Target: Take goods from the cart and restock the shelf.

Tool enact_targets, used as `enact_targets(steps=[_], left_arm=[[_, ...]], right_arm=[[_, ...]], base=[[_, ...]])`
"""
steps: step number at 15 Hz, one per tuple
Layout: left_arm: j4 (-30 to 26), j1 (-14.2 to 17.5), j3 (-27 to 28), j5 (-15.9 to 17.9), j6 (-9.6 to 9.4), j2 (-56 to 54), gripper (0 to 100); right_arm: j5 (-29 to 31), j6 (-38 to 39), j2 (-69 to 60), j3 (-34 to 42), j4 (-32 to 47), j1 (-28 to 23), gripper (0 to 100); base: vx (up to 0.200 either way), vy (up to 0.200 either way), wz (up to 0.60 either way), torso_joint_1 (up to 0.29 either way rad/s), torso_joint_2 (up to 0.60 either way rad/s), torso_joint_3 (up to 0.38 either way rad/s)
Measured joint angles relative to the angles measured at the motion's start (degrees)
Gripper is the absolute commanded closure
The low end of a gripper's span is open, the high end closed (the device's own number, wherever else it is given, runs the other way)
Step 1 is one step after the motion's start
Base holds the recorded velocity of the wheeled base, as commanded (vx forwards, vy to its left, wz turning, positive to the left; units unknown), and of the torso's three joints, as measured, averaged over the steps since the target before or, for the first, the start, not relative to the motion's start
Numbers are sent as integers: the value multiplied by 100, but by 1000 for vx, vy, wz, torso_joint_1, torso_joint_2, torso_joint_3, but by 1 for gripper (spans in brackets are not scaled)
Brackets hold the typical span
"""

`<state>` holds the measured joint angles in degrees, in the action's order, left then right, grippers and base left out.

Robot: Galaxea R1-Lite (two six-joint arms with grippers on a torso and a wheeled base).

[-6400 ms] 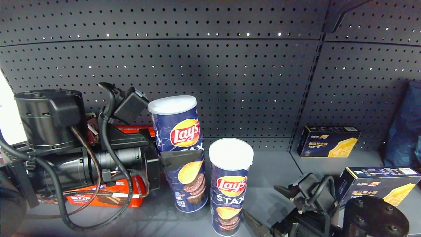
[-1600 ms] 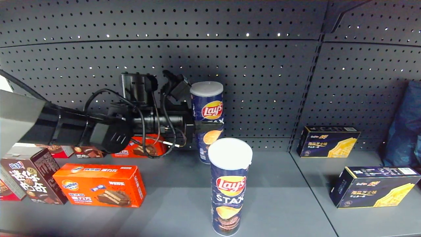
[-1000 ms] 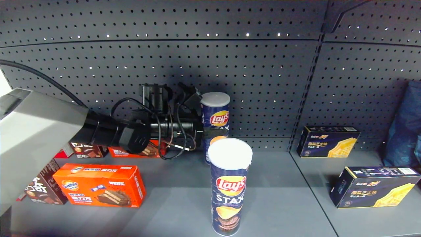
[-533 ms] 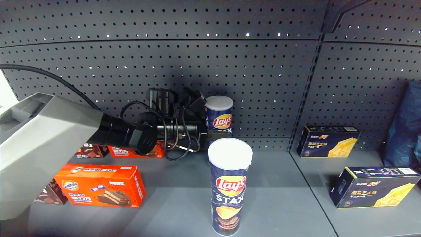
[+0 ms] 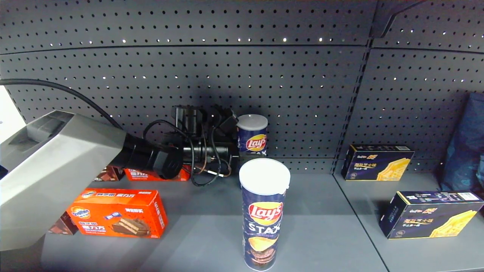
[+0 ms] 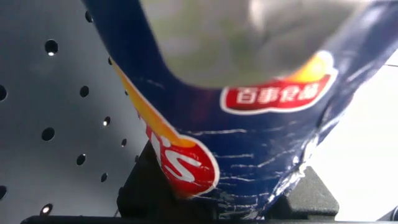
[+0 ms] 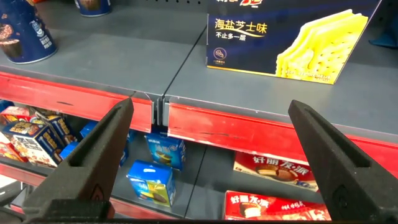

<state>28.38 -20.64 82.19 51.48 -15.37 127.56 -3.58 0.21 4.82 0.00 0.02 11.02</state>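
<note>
Your left gripper (image 5: 250,153) is opening around the middle of the rear can (image 5: 252,130). That can stands upright at the back of the shelf (image 5: 204,226), close to the perforated back panel (image 5: 302,105) and directly behind the front can (image 5: 264,215). The arm comes in from the left, so the can's long axis runs vertical, across the fingers. Your clean way out is probably leftward along the arm's own line, not forward, where the front can stands. The rear can's base is hidden behind the front can, so you cannot tell whether it rests on the shelf; check that before letting go fully. Your right gripper (image 7: 211,104) is spread wide and holds nothing, out in front of the shelf edge, the farther of the two from both cans.
</note>
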Motion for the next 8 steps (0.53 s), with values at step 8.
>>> enact_targets(steps=[8], left_arm=[[288, 57, -110, -9, -17, -5, 0]], right_arm=[[-2, -2, 2, 0, 0, 5, 0]], base=[[0, 0, 0, 0, 0, 0]])
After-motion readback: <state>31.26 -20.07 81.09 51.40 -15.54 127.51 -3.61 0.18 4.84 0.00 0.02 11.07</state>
